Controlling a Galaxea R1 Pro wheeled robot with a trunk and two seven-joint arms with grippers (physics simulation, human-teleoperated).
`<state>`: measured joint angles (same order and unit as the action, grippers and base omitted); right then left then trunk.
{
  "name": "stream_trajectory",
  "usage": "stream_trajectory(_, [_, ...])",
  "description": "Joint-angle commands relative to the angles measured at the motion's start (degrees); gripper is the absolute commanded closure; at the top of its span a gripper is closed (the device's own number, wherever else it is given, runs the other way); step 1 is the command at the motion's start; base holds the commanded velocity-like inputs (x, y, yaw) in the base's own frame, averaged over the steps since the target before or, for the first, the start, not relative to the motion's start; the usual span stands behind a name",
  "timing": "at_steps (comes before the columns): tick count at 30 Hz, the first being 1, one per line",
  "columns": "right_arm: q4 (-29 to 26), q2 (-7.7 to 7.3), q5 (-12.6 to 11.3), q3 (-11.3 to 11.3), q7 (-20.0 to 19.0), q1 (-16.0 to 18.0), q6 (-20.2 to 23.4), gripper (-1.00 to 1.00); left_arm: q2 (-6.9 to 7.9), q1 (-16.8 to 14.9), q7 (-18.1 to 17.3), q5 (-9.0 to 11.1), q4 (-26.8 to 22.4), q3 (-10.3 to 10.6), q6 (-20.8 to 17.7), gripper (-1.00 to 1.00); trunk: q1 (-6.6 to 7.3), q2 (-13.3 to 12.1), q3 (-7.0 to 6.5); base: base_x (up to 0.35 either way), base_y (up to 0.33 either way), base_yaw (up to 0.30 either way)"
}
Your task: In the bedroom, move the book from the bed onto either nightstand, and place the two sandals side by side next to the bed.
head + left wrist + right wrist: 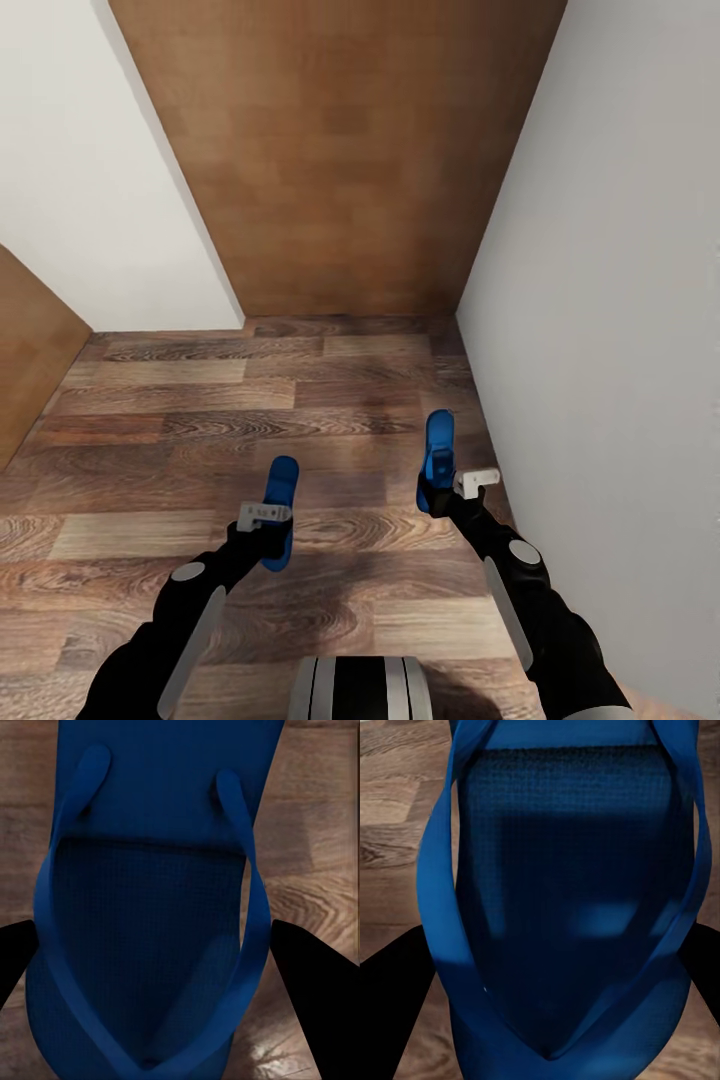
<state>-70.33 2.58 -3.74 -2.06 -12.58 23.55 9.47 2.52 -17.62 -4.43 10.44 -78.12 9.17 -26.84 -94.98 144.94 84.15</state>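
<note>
**A:** Left wrist view: your left claw is closed on a blue sandal, one dark finger showing at each edge of the sole. The right wrist view gives the same grip, right claw clamped across the other sandal.

**B:** Where are they held?

**A:** Head view: both are off the plank floor, the left sandal well apart from the right sandal, which hangs near the white wall.

**B:** Risks?

**A:** You grip each by its narrow edges; a jolt while driving could, in my judgement, let one twist or slip. The right one could clip the wall if you turn tightly.

**B:** Orientation?

**A:** Each long axis runs along its claw, pointing ahead of you toward the wooden panel; the strap side faces the wrist camera.
</note>
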Motion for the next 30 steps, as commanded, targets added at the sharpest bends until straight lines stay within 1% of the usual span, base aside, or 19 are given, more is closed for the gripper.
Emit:
stream_trajectory(1, [-0.1,0.03,-0.4,0.1,-0.2,0.0,0.4,1.00,0.04,0.0,0.0,0.4,0.0,0.0,-0.3,1.00,0.03,0.0,-0.19,0.000,0.000,0.000])
stream_trajectory(14, [-0.1,0.01,-0.4,0.1,-0.2,0.0,0.4,1.00,0.02,0.0,0.0,0.4,0.7,0.1,-0.2,1.00,0.37,-0.2,-3.07,0.000,0.000,0.000])
stream_trajectory(16, [-0.1,0.02,-0.4,0.1,-0.2,0.0,0.4,1.00,-0.31,0.0,0.0,0.4,1.4,0.2,-0.1,1.00,0.42,-0.2,-3.51,0.000,0.000,0.000])
stream_trajectory(20, [-0.1,0.01,-0.4,0.1,-0.2,0.0,0.4,1.00,-1.65,0.0,-0.1,0.3,2.2,0.2,-0.1,1.00,0.52,-0.3,-4.40,0.000,0.000,0.000])
stream_trajectory(30, [-0.1,0.01,-0.4,0.1,-0.2,0.0,0.4,1.00,-1.97,0.0,-0.1,0.3,2.6,0.5,0.0,1.00,0.78,-0.4,-6.62,0.000,0.000,0.000])
